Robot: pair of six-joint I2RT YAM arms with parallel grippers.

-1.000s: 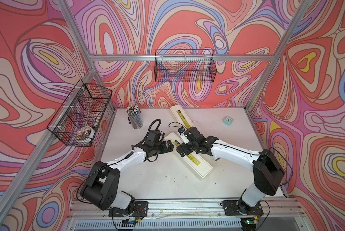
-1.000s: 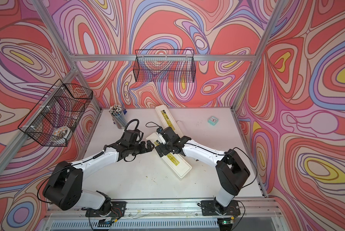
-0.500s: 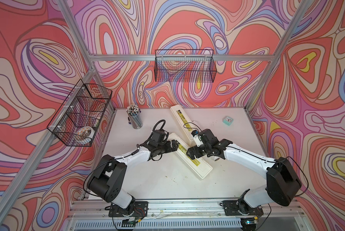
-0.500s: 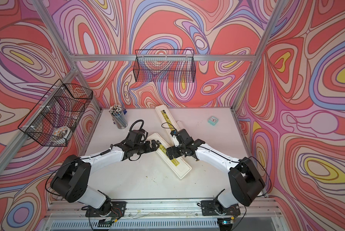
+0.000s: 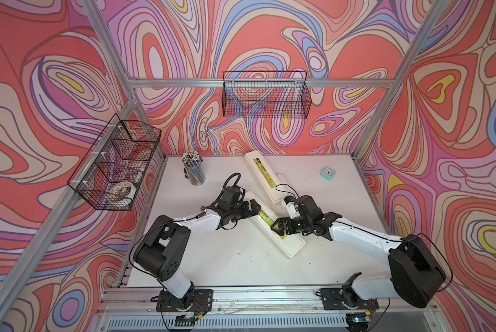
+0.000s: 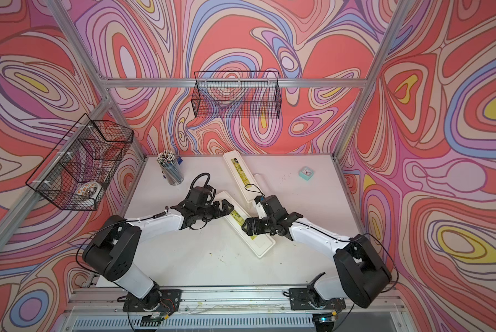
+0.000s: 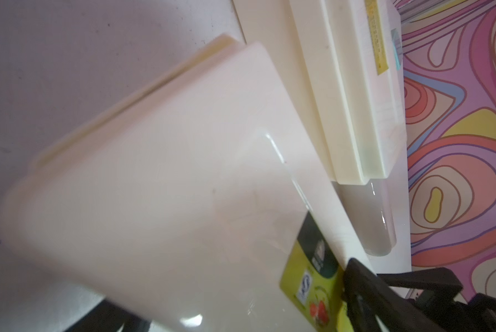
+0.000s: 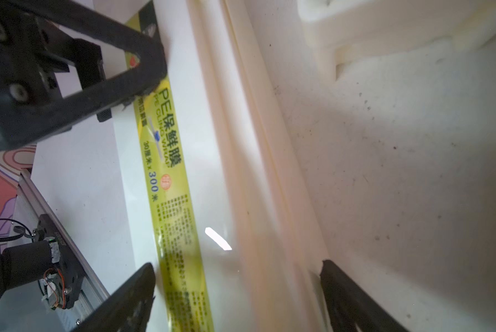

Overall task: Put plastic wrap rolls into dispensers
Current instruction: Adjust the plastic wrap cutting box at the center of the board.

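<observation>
The left gripper sets wide jaws over one end of the dispenser nearer the front edge of the surface; the right gripper straddles its middle, jaws wide.

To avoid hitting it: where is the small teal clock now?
In both top views the small teal clock sits on the table near its far right corner, right of the far dispenser, not touching it.

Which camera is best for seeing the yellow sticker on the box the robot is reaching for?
The right wrist view: the yellow sticker runs along the dispenser lid, close and sharp enough to read. Both top views show only a thin yellow strip; the left wrist view catches one blurry end.
</observation>
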